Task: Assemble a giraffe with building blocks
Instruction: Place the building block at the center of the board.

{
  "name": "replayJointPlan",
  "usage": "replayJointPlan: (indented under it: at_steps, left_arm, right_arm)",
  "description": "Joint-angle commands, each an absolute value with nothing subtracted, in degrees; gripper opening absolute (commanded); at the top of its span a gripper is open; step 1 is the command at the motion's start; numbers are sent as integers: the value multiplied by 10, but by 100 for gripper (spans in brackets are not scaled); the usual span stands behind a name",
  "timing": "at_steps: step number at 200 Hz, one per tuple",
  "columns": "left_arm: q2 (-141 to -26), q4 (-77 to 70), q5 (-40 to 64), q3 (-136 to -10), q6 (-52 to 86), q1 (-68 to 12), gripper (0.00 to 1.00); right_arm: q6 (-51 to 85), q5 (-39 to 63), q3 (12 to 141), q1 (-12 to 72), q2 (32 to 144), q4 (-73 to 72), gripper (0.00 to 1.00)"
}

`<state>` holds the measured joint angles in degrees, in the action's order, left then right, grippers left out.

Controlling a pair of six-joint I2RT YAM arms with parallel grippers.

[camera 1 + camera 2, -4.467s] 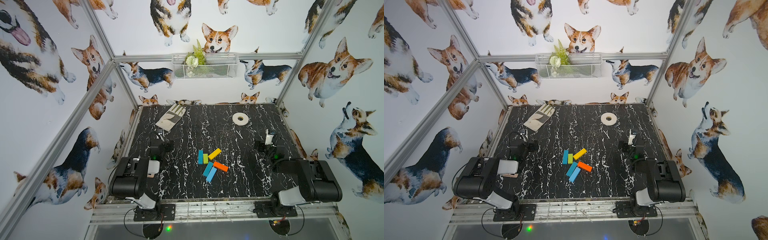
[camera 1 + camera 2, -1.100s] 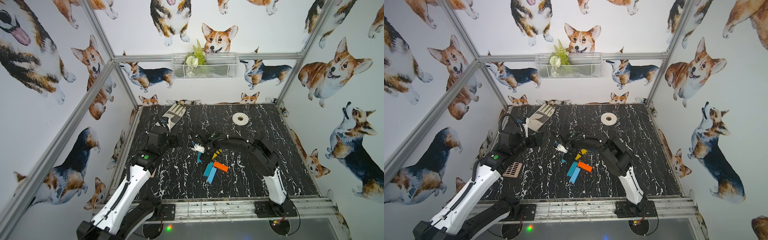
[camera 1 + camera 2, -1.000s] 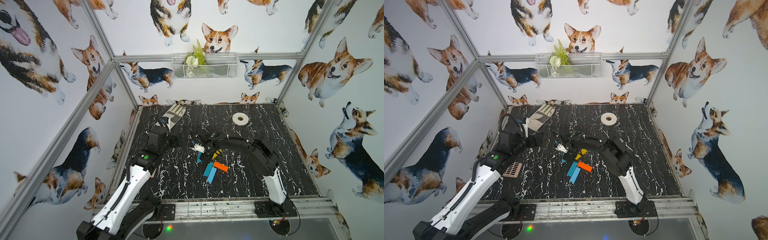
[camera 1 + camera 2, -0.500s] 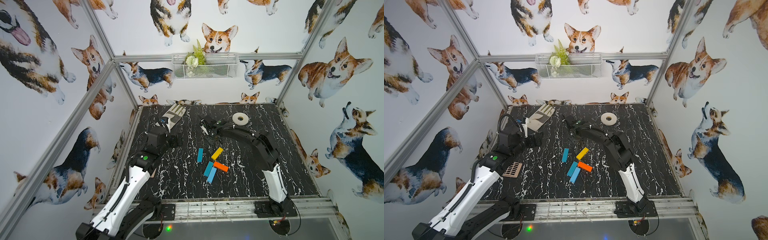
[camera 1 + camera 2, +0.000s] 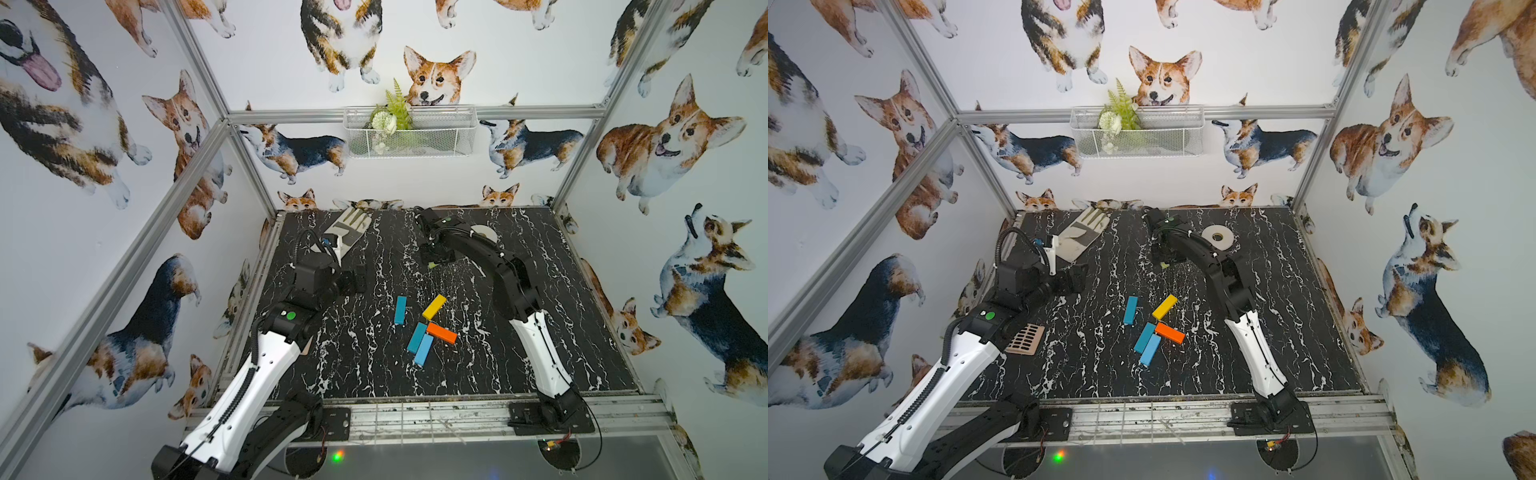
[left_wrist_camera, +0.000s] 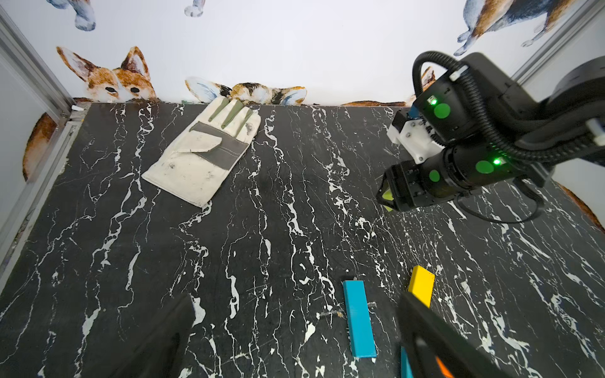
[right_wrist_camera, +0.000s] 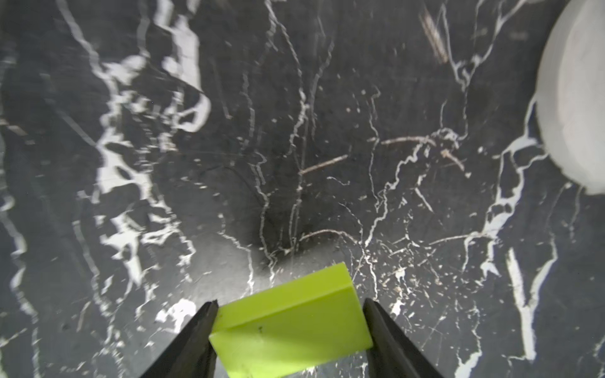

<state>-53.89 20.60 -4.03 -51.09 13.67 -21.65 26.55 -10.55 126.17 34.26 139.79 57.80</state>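
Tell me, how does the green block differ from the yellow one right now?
The green block is clamped in the right tool; the yellow block lies loose on the table. The green block is out near the white tape roll; the yellow block sits beside the orange block and blue blocks. Both are flat, plain-coloured bars.

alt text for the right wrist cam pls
A lime green block is clamped in the right end effector, seen close up over the black marble table. Part of a white tape roll shows at the frame's edge.
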Motion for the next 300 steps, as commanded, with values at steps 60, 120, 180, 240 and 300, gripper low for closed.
replayJointPlan:
  at_steps: [60,120,180,240,300]
  left_arm:
    - [-538,190,-26,-514,149,-216,100]
    - [-539,189,-25,-514,149,-216,100]
    - [-541,189,-23,-514,149,-216,100]
    - [-542,189,-24,-515,149,-215,100]
    - [-540,189,-21,-515,149,-216,100]
  right_arm:
    - [423,-120,1222,321,1399,614,61]
    - [484,-109,1228,308,1401,607,62]
    - [474,-78,1259,308,1413,579,62]
    - [476,-73,1307,313,1440,601,62]
    - [474,-83,1321,315,1453,617,69]
